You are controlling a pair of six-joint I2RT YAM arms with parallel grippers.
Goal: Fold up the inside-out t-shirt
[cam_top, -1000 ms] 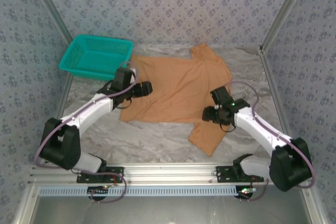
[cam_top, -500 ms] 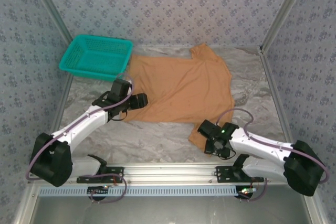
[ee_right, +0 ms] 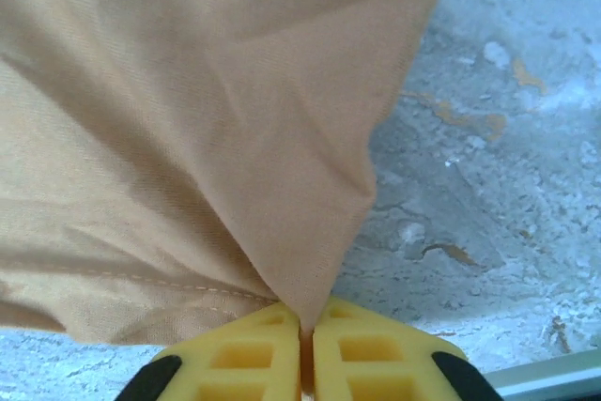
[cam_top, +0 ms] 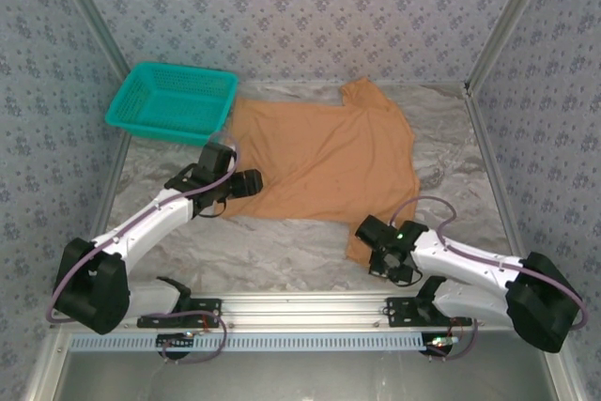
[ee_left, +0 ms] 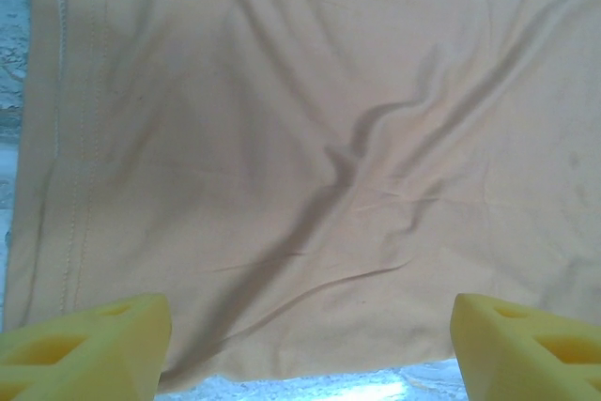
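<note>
The t-shirt (cam_top: 324,152) is coloured orange-tan, the far-left basket (cam_top: 160,131) teal. The table (cam_top: 282,251) is marbled in grey and white; the walls (cam_top: 300,7) are printed with small flowers on pale blue-grey. The fingers (ee_left: 84,340) are coloured yellow.

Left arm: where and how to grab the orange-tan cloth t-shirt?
Grip the orange-tan cloth t-shirt at its near-left stitched hem corner, from above, jaws straddling the free edge. It lies flat there beside bare table, by the open left gripper; the right gripper pinches the near sleeve.

Top camera looks down from behind; both wrist cameras closely face the shared t-shirt (cam_top: 319,157).
</note>
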